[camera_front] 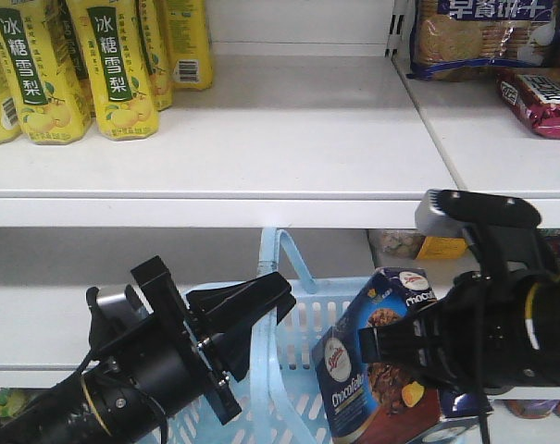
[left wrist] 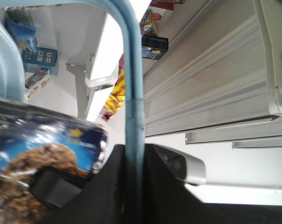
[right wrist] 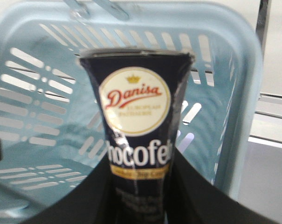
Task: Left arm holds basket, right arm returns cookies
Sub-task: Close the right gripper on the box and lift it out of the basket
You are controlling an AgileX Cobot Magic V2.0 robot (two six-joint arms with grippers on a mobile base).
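From where I stood, the light blue plastic shopping basket with its slotted sides hung low in front of the shelving. The left hand met it at the pale blue hoop handle. In the left wrist view the handle bar ran straight down between the black fingers, so I took that hand to be closed on the handle.

The dark navy cardboard cookie box stood upright, leaning a little, at the basket's right side, with its top above the rim. I could not tell whether its bottom end rested inside the basket. The right hand was clamped on the box, one finger on each broad face around its middle, with the round red-and-white logo facing the wrist camera.

I judged the box to be light and fairly stiff, though thin card like that dents under a hard squeeze and its glossy faces could slip. A hold across the broad faces near the middle looked sound to me. The white shelf board lay above the basket.
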